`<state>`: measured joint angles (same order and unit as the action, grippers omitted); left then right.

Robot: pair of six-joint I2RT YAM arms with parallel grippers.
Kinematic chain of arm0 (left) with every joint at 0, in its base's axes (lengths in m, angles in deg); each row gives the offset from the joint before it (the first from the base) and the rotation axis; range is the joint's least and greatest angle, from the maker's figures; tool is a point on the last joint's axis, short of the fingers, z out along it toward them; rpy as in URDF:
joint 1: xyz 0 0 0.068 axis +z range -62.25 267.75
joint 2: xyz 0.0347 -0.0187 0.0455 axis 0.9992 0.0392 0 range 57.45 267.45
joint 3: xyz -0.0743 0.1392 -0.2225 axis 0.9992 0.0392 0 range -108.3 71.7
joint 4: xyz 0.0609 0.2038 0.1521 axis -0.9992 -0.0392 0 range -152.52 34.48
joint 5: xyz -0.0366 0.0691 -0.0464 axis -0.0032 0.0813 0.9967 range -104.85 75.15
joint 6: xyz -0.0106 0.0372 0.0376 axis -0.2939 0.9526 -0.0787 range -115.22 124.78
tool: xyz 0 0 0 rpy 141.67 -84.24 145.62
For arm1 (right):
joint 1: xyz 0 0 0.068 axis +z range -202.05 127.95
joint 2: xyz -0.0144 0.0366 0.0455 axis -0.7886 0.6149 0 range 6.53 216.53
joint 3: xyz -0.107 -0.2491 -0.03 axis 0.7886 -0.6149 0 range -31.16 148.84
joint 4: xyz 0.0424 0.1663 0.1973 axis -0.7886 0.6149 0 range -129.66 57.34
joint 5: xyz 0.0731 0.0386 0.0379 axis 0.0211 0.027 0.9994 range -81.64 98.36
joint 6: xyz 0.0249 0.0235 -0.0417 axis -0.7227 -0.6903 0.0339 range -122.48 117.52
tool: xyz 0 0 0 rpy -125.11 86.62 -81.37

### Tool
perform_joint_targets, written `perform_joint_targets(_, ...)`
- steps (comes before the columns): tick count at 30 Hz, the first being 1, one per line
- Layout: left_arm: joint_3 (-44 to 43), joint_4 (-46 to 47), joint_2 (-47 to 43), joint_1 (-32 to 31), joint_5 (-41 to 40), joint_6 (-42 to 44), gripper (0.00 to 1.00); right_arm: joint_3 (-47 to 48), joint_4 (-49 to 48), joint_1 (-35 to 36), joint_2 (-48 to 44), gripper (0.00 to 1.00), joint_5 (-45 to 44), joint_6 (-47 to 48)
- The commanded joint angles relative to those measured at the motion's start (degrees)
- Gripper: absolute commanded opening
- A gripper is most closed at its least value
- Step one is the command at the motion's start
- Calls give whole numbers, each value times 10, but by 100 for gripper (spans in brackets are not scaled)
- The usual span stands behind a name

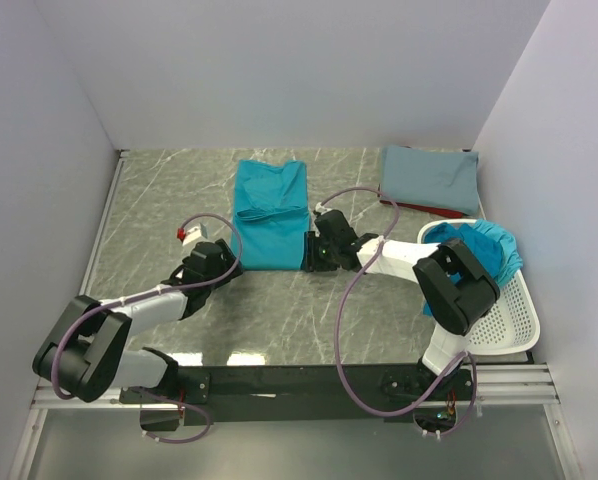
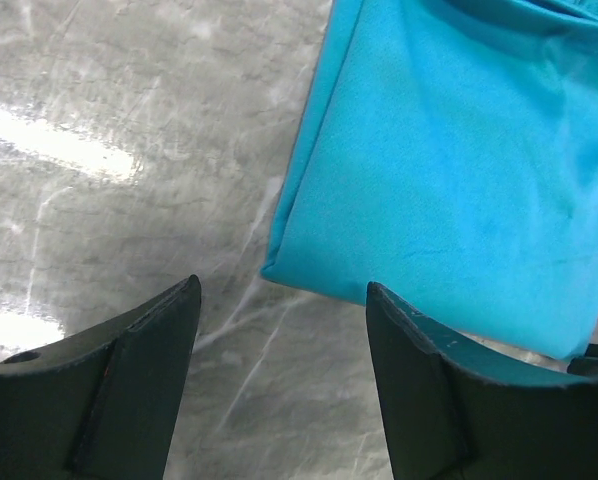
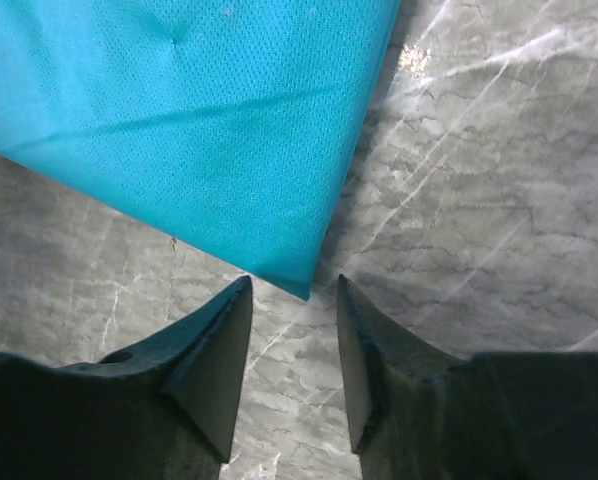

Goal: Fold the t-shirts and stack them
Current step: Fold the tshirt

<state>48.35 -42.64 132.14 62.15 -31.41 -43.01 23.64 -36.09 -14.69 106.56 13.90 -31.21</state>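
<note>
this looks like a lab robot cell: plain white panels [image 1: 279, 70] wall in the marble-look table [image 1: 179, 190] ahead of and beside the left gripper [image 2: 282, 288] and right gripper [image 3: 294, 283]; behind them the arms [image 1: 149, 305] bolt to a black rail [image 1: 279, 382], purple cables [image 1: 341, 320] looping.

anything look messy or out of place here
A teal shirt lies bunched in the basket, spilling over its rim. The red shirt pokes out from under the grey shirt, so that stack looks uneven.

Folded teal t-shirt [image 1: 270, 215] lies flat; grey-blue t-shirt [image 1: 429, 178] to its right.
</note>
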Motion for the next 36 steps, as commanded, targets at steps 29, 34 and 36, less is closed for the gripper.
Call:
perform_joint_targets(29, -3, 22, 67, -2, 1, -8, 36, 20, -17, 3, 38, 6, 6, -1)
perform_joint_targets(34, -11, 7, 79, -3, 3, -16, 20, 21, -16, 3, 34, 3, 5, -2)
perform_joint_targets(36, -9, 6, 79, -4, 2, -17, 8, 20, -16, 3, 34, 1, 5, -1)
